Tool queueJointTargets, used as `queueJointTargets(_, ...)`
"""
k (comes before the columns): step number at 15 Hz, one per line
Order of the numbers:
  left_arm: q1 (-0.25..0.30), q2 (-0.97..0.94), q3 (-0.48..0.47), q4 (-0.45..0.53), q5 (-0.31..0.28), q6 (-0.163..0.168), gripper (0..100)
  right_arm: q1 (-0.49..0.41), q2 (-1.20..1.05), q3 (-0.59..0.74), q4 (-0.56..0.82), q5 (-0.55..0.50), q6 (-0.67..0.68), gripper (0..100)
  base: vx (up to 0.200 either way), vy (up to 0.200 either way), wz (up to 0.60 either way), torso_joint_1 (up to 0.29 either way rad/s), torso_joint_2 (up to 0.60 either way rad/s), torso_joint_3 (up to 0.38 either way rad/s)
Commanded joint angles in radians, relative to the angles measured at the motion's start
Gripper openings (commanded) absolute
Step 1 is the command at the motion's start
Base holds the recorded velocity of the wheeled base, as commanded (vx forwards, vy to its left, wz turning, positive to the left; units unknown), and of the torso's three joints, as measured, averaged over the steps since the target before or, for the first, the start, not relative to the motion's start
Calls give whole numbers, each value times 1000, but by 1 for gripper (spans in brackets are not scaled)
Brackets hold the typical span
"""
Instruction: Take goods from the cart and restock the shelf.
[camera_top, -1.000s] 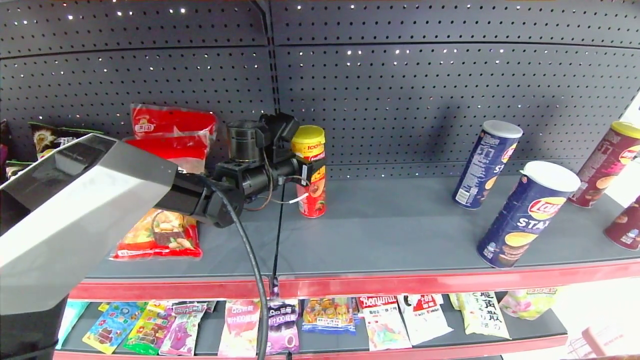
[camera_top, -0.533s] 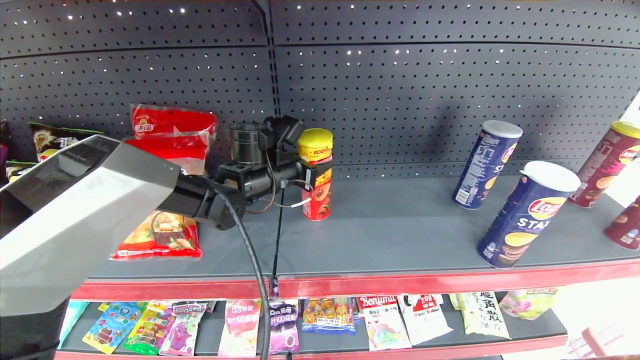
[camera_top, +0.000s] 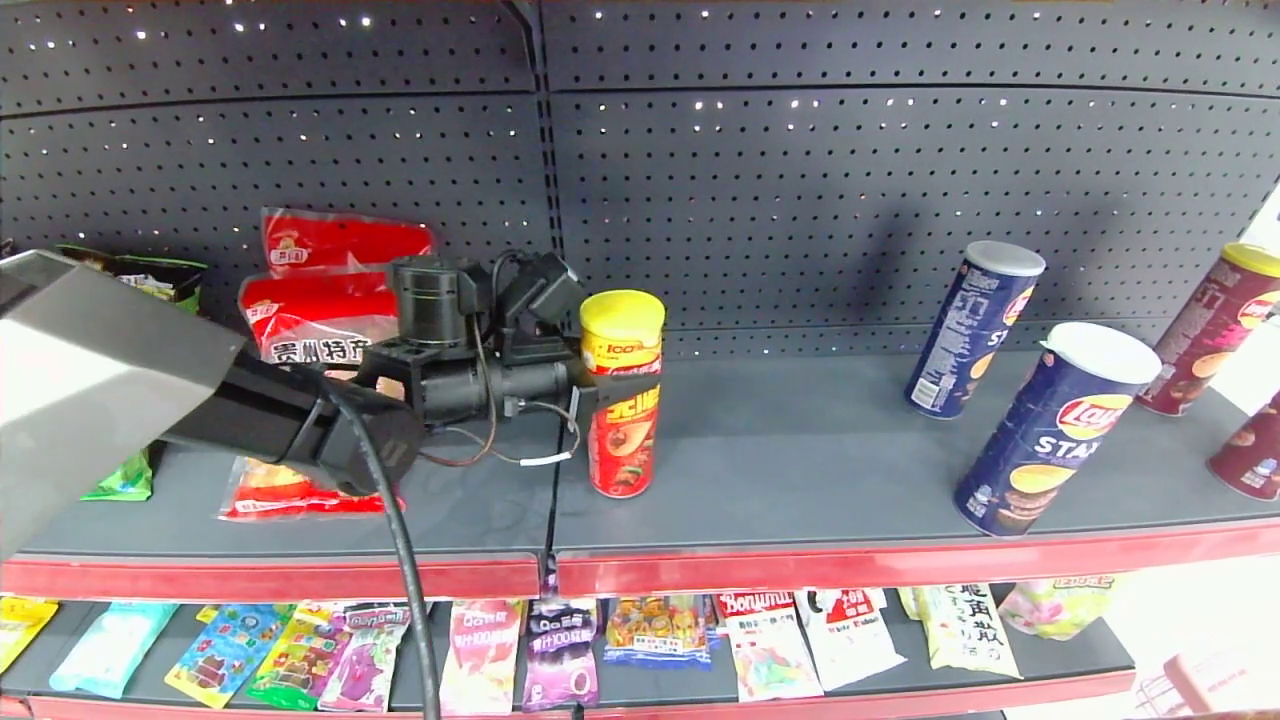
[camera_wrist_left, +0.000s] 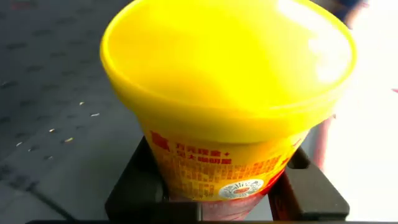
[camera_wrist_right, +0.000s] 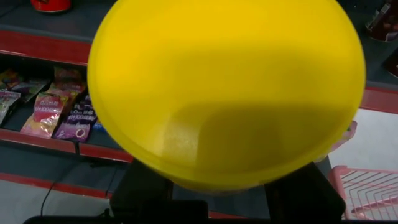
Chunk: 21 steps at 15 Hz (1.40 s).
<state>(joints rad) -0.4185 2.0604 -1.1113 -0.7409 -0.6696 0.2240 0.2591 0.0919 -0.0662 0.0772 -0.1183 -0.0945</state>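
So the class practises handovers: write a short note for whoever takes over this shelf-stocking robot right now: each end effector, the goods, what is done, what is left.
Left end effector: shut on the red can, upright on or just above the upper shelf, near its front edge.
Right end effector: shut on a second can, yellow lid, held out in front of that shelf.
Done: both cans picked; neither released.
Left: release the red can, then shelve the second can.

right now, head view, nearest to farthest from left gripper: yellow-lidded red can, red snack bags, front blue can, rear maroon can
1. yellow-lidded red can, in the left gripper
2. red snack bags, behind, leftward
3. front blue can, rightward
4. rear maroon can, far right
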Motion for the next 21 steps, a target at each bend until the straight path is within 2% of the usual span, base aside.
queueJointTargets(1,17,-66,70,0,-41,31,0,2,2,0,1,0,1,0,0,0,0,0,0,0)
queueJointTargets(2,17,-75,94,-8,-56,47,0,0,0,0,-1,0,-1,0,0,0,0,0,0,0)
queueJointTargets(4,12,-72,108,-72,-97,46,0,0,0,0,-1,0,-1,0,0,0,0,0,0,0)
queueJointTargets(10,-2,-57,134,-98,-99,38,0,0,-1,0,-1,-1,-1,0,0,0,0,0,0,0)
queueJointTargets(12,-8,-52,172,-112,-100,11,0,2,-1,0,-1,-1,-1,0,0,0,0,0,0,0)
queueJointTargets(14,-9,-26,179,-176,-100,-3,0,0,-1,0,1,-1,-1,0,0,0,0,0,0,0)
queueJointTargets(15,-11,-20,180,-198,-100,-26,0,0,-1,0,-1,-1,-1,0,0,0,0,0,0,0)
queueJointTargets(16,-16,-2,180,-238,-100,-63,0,2,-1,0,-1,-1,-1,0,0,0,0,0,0,0)
queueJointTargets(18,-16,23,182,-293,-102,-69,0,2,-1,0,-1,-1,-1,0,0,0,0,0,0,0)
queueJointTargets(21,-19,20,197,-301,-104,-69,0,0,-1,-1,-1,-7,-1,0,0,0,0,0,0,0)
